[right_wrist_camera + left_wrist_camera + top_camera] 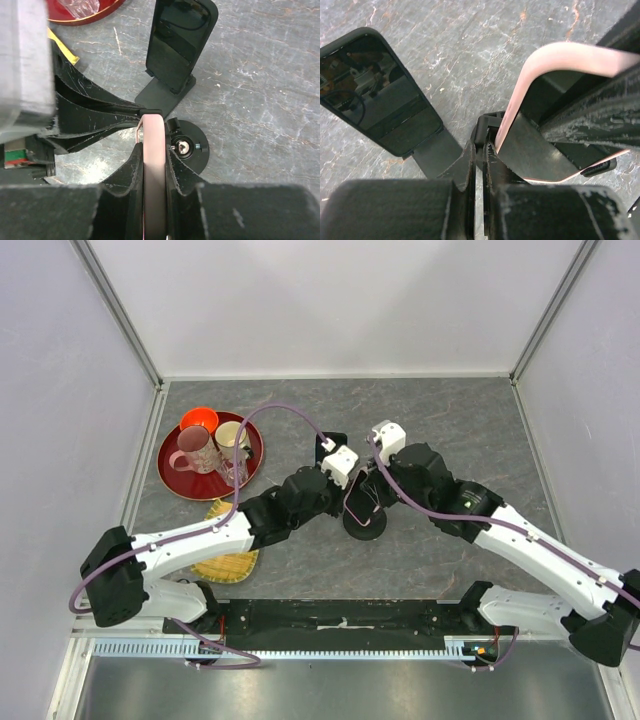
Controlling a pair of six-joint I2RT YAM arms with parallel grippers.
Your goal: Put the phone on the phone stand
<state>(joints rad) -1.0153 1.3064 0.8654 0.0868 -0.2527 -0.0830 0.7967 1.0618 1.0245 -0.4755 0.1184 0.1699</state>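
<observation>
From above, the 2 arms are hiding most of the pink-edged flat phone (357, 503). The left arm is overlapping the yellow woven mat (228, 565) near the tabletop's left edge.

The right gripper (153, 145) clamps the pink phone (153, 185) edge-on, one finger pressed to each flat side. The left gripper (144, 114) reaches in from the left, its black fingers drawn together to a point at the phone's far end (whether they pinch anything is unclear). Just beyond is the phone stand (197, 155), a round black base with a metal screw. Farther off over the grey marbled table (260, 90) is the same stand's dark upper panel. A red tray (85, 12) sits at the top edge.
</observation>
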